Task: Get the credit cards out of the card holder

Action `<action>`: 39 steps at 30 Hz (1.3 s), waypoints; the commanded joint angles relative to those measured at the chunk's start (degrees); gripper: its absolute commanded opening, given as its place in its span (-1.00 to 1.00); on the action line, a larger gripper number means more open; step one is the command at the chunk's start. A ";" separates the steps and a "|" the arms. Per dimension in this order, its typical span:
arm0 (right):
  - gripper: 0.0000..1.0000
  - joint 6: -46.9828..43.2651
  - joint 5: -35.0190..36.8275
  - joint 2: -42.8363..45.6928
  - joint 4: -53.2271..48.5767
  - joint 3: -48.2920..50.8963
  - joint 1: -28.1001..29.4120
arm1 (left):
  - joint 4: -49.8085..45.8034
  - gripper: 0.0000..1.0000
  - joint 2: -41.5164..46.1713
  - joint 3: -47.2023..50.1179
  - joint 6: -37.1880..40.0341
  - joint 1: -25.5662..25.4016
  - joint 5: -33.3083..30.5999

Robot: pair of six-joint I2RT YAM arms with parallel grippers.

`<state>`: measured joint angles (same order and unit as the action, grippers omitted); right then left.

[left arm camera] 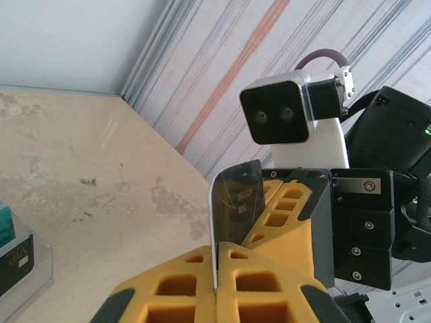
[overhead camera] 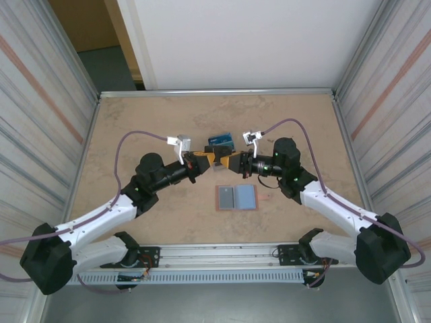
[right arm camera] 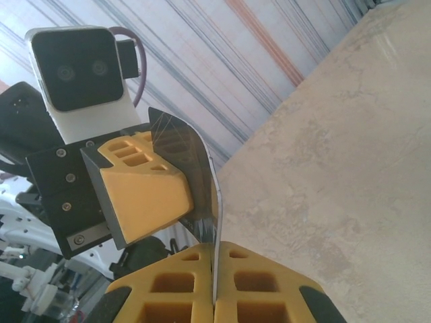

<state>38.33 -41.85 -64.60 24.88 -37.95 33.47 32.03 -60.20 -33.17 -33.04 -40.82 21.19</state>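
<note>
The only writing I can read is "VIP", in pale letters on a dark card standing in a small clear plastic stand, with a teal card next to it. The credit card I hold carries pale lettering too small to read.

The tabletop is mottled beige. Flat side walls with grey and rust-red stripes close its left and right edges, and a white panel rises beyond its far edge.

My left pincer is clenched on one edge of the credit card and my right pincer on the opposite edge, above the middle of the tabletop. The card is dark and glossy, and it bows slightly between the two grips.

The card holder lies open flat, tan-edged with two blue-grey panels, between the held card and the near edge. The stand sits just beyond my pincers, toward the far edge.
</note>
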 commanded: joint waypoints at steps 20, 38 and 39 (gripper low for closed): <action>-1.00 -16.94 -1.57 6.72 -26.13 -6.58 2.19 | -56.53 0.11 -0.38 -27.97 41.69 2.72 8.33; -1.00 -19.51 -0.57 7.52 -29.25 -7.47 3.09 | -65.55 -1.00 -16.43 -39.14 53.27 3.64 22.40; -0.98 -19.60 0.15 7.49 -29.66 -7.48 2.96 | -65.50 -1.00 -16.57 -39.24 53.48 3.63 22.16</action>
<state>20.08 -41.52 -58.70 -3.64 -43.66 35.88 -33.08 -75.79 -70.32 18.52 -37.91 41.78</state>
